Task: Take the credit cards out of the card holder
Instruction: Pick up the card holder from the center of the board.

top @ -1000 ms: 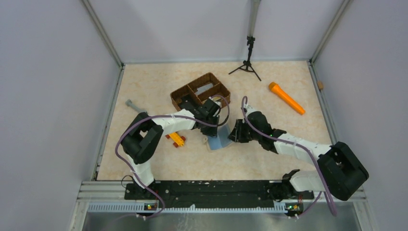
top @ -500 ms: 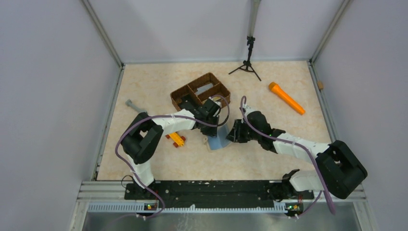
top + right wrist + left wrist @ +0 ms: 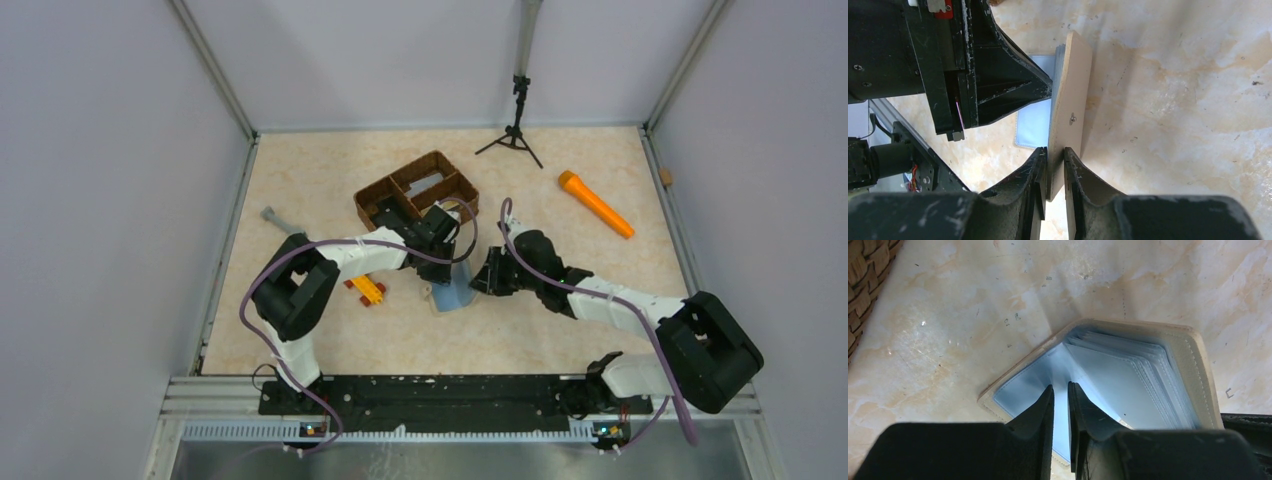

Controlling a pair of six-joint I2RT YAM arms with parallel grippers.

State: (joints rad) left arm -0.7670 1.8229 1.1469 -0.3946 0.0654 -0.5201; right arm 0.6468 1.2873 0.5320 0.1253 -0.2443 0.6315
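Note:
The card holder (image 3: pixel 455 291) lies open on the table between both arms, cream outside and pale blue inside. In the left wrist view its blue sleeves (image 3: pixel 1128 375) fan out. No credit cards show; any are hidden in the sleeves. My left gripper (image 3: pixel 1060 388) points down into the fold, its jaws nearly together with only a thin slit and nothing visible between them. My right gripper (image 3: pixel 1055 152) is shut on the cream outer flap (image 3: pixel 1071 100), below its stud, and holds that flap upright. The left gripper's fingers (image 3: pixel 1013 85) touch the flap's inner side.
A brown wicker divided tray (image 3: pixel 415 190) stands just behind the left gripper; its corner shows in the left wrist view (image 3: pixel 863 270). An orange tool (image 3: pixel 595 204), a small black tripod (image 3: pixel 515 135), a yellow-red toy (image 3: pixel 366 289) and a grey tool (image 3: pixel 278 218) lie around.
My right gripper has edged slightly left with the flap in it. The left gripper has stayed in place.

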